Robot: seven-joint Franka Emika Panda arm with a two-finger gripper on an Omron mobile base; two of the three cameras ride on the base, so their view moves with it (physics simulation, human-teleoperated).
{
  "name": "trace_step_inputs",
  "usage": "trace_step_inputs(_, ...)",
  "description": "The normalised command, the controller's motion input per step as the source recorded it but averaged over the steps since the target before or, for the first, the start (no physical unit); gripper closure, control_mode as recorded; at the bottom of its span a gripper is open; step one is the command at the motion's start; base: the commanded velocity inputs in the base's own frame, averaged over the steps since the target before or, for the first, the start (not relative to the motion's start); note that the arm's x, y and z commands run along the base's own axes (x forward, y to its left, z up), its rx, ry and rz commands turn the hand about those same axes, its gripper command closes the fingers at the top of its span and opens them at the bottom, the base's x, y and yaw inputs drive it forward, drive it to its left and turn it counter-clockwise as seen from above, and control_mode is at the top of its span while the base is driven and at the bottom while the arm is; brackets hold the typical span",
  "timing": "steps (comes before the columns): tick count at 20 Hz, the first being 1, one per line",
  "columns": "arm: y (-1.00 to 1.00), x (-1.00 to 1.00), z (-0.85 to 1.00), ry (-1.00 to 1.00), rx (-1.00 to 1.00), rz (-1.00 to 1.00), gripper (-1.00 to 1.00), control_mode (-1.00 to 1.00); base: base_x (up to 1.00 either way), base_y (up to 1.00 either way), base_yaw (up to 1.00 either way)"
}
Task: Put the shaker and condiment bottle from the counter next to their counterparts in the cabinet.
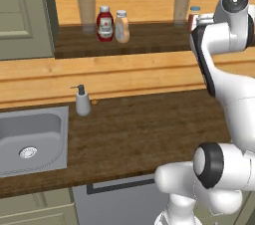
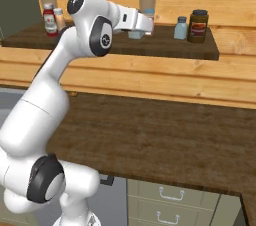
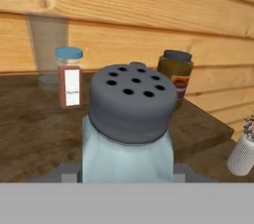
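The gripper (image 2: 136, 33) pinches the shaker (image 3: 128, 134), holding it just above the cabinet (image 2: 165, 45) shelf floor. Just beyond the gripper stand a white-and-red shaker (image 3: 69, 77) and a clear glass (image 3: 47, 49) against the plank back. Off to one side sit the light-blue shaker (image 2: 180, 28) and a dark jar (image 2: 198, 26) near the shelf's end. Far along the other way, the condiment bottle (image 1: 122, 27) stands touching the red bottle (image 1: 104, 23). Below, the table (image 2: 165, 130) lies open.

Upright pale teal shaker (image 3: 128, 134) above cabinet shelf (image 2: 165, 45); peach condiment bottle (image 1: 122, 27) shelved.
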Motion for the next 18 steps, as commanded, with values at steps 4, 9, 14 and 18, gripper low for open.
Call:
trace_step_inputs(4, -0.23, 0.26, -0.02, 0.0, 0.0, 0.03, 1.0, -1.0, 0.0, 0.0, 0.0)
trace_step_inputs(9, -0.1, 0.23, -0.17, 0.0, -0.01, 0.02, 1.0, -1.0, 0.0, 0.0, 0.0)
trace_step_inputs(14, -0.06, 0.29, -0.18, 0.0, -0.01, 0.02, 1.0, -1.0, 0.0, 0.0, 0.0)
trace_step_inputs(18, -0.15, 0.34, -0.16, 0.0, 0.0, 0.0, 1.0, -1.0, 0.0, 0.0, 0.0)
